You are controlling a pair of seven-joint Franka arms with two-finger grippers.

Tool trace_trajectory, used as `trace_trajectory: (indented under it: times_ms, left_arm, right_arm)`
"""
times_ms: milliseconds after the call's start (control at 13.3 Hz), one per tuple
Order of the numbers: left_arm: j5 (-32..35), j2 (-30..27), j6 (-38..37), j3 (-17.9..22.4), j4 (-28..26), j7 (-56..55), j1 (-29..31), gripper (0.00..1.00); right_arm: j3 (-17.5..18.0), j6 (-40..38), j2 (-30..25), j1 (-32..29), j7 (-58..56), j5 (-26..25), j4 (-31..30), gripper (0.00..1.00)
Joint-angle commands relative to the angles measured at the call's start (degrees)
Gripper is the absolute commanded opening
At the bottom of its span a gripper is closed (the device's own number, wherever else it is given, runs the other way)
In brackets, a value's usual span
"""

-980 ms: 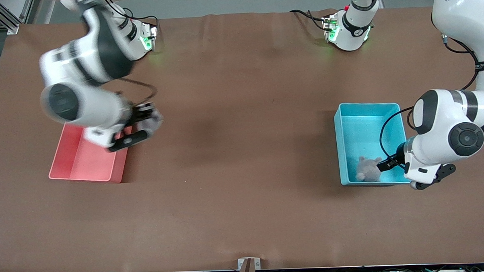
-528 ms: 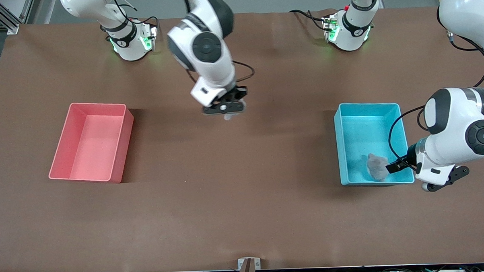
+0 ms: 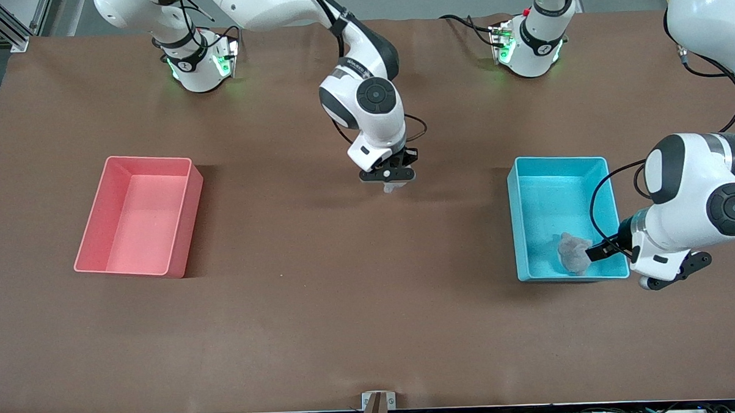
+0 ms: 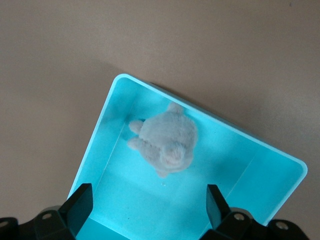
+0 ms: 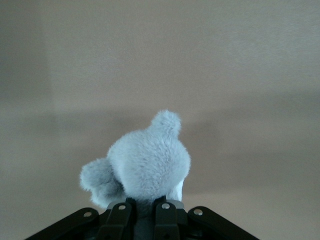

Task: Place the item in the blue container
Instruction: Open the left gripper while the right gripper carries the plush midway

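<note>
Since a second ago the right arm has swung from over the pink bin (image 3: 137, 216) to the middle of the table (image 3: 346, 305), its right tool (image 3: 388, 180) now hanging in the air over the bare brown surface between the two bins. That tool is clamped on a grey plush toy (image 5: 145, 162); the right wrist view shows the fluffy round body and a small ear rising out of the closed fingers (image 5: 165, 212), and in the front view only a pale scrap of it (image 3: 390, 186) peeks below the tool.

The left arm has drawn slightly toward its own end of the table. Its left tool (image 3: 595, 252) hovers over the near corner of the blue container (image 3: 515, 226), and its fingers (image 4: 80, 202) stand wide apart with nothing between them, as the left wrist view shows.

A second grey plush toy (image 3: 573, 252) lies on the floor of the blue container, in the part nearest the front camera; it has shifted a little inside the bin since the earlier frame. In the left wrist view this toy (image 4: 167, 142) rests close to one long wall of the cyan bin (image 4: 100, 145).

The pink bin sits toward the right arm's end of the table, well apart from the blue one.
</note>
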Motion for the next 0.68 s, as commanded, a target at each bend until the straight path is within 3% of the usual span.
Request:
trace_trajectory:
  times_ms: [0, 301, 377, 528, 603]
  left_arm:
    - [-1.6, -0.7, -1.7, -0.9, 0.5, 0.8, -0.2, 1.0]
    - [-3.6, -1.1, -1.7, -4.4, 0.8, 0.2, -0.2, 1.0]
    - [-3.5, -1.1, -1.8, -5.1, 0.7, 0.1, -0.2, 1.0]
    - [-3.6, -1.0, -1.7, -5.3, 0.7, 0.0, -0.5, 1.0]
    - [-4.7, -1.0, -1.7, -5.8, 0.7, -1.1, -0.8, 1.0]
  right_arm:
    - [-0.7, 0.5, 2.1, 0.6, 1.1, -2.1, 1.5, 0.04]
    - [-0.8, 0.6, 4.0, 0.2, 1.0, -4.6, 1.5, 0.1]
    - [-0.8, 0.5, 4.0, 0.2, 0.9, -4.9, 1.5, 0.2]
    - [-0.8, -0.4, 3.1, -0.1, 0.8, -5.0, 1.4, 0.99]
    - [-0.8, -2.2, 2.1, -0.3, 0.7, -5.1, 1.1, 1.0]
